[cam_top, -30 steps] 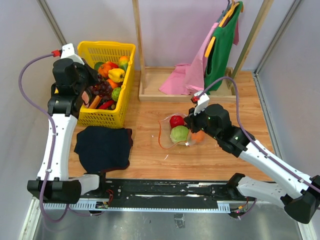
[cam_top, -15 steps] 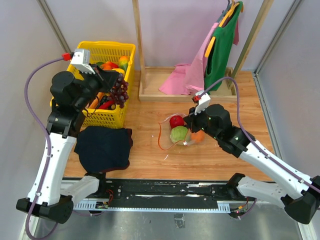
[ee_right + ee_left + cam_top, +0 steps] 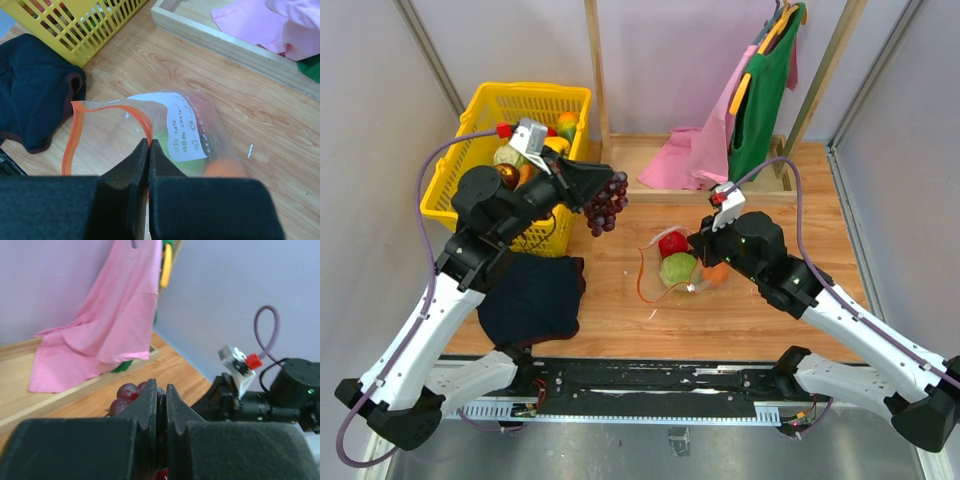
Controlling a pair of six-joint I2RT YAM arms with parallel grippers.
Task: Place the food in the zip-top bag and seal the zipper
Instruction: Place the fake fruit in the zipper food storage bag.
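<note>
Top external view: left gripper (image 3: 598, 188), jaws clamped on purple grapes (image 3: 607, 208), hangs just left of the zip-top bag (image 3: 642, 272), whose rim the right gripper (image 3: 701, 250) pinches in closed jaws; if that mouth sags, the grapes may well land outside.

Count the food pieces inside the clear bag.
3: a red apple at the back, a green cabbage in front of it, an orange right of the cabbage, partly under the right hand pinching the bag. More may be hidden beneath that hand.
</note>
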